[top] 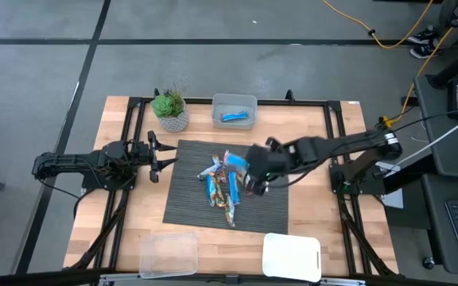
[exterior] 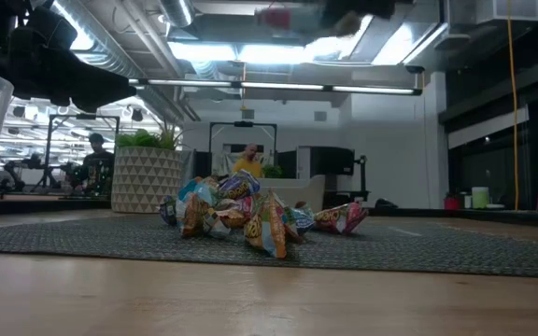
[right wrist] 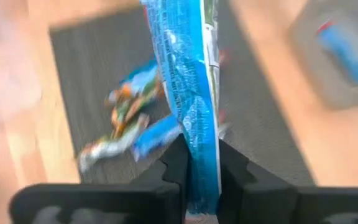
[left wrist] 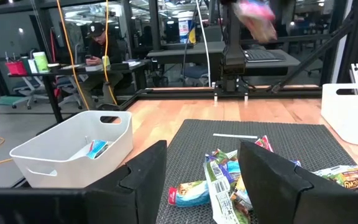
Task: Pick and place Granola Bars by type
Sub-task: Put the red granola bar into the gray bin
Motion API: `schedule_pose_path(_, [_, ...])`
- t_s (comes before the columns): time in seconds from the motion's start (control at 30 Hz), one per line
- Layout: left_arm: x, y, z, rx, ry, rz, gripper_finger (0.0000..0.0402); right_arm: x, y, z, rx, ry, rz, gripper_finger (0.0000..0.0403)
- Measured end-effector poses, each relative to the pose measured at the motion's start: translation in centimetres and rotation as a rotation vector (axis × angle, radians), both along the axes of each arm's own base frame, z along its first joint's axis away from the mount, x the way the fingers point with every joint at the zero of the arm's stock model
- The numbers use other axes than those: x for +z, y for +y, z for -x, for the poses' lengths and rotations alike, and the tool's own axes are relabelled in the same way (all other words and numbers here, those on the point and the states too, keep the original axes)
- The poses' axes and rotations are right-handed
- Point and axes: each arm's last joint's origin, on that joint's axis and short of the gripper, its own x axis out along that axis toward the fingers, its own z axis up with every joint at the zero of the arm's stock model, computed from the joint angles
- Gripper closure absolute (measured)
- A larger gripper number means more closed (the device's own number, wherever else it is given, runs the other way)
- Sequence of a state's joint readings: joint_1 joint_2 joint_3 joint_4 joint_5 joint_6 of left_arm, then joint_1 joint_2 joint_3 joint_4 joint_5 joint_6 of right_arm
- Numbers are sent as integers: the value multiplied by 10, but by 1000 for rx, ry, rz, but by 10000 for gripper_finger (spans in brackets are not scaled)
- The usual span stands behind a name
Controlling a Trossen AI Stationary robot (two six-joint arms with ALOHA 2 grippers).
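A pile of granola bars [top: 221,189] in blue, red-orange and gold wrappers lies on the dark ribbed mat [top: 189,202] at mid-table. My right gripper [top: 253,171] hangs high above the pile's right side, shut on one blue-wrapped bar [right wrist: 191,68]. In the low view it is a blur at the top edge [exterior: 344,14]. At the mat's left edge my left gripper [left wrist: 207,186] stands open and level, facing the pile [left wrist: 229,177] with nothing between its fingers. One blue bar [top: 234,117] lies in the far bin [top: 234,102]. My right gripper pinches the blue bar's end [right wrist: 202,163] between its two fingers, which lie along the bar. The fingers slant down from the table's right side. The bar sticks out past the fingertips, lifted clear of the mat and the pile.
A potted plant [top: 170,111] stands at the far left beside the bin. A clear tub [top: 169,253] and a white container [top: 293,254] sit at the near edge. A thin white stick [left wrist: 235,135] lies on the mat to the right of the pile. A person [left wrist: 98,46] sits behind the table.
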State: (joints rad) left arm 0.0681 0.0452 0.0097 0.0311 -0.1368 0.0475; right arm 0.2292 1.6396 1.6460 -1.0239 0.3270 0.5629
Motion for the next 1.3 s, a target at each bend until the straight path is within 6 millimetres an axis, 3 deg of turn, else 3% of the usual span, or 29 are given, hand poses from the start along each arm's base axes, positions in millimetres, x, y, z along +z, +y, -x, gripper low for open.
schedule_pose_path(0.27, [0,0,0,0,0,0,210,40,-20,30,-142,-167,76,360])
schedule_pose_path(0.53, [0,0,0,0,0,0,210,47,-51,33,-224,-179,141,365])
schedule_pose_path(0.77, [0,0,0,0,0,0,212,53,-97,26,-193,-209,175,358])
schedule_pose_path(1.0, [0,0,0,0,0,0,211,62,-163,27,-110,-302,197,366])
schedule_pose_path(1.13, [0,0,0,0,0,0,212,57,-199,32,-103,-298,184,366])
schedule_pose_path(1.3, [0,0,0,0,0,0,210,43,-229,32,-75,-242,190,358])
